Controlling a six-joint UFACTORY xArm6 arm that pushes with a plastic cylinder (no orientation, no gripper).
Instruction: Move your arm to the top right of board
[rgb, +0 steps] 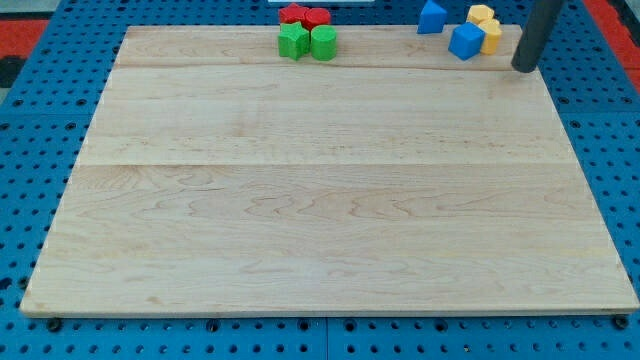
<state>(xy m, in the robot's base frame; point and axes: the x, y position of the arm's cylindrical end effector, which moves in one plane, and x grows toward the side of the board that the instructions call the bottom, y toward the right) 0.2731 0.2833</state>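
Observation:
My tip (523, 67) rests on the wooden board (320, 200) near its top right corner. Just left of it sits a blue cube (466, 41) with a yellow block (490, 36) touching its right side. Another yellow block (481, 14) lies above them, and a blue triangular block (432, 17) is further left. At the top middle, a green star block (293, 41) and a green cylinder (323, 42) sit side by side. Behind them are a red star block (293, 14) and a red cylinder (317, 16).
The board lies on a blue perforated table (30, 200). A red area (40, 25) shows at the view's top left and top right corners.

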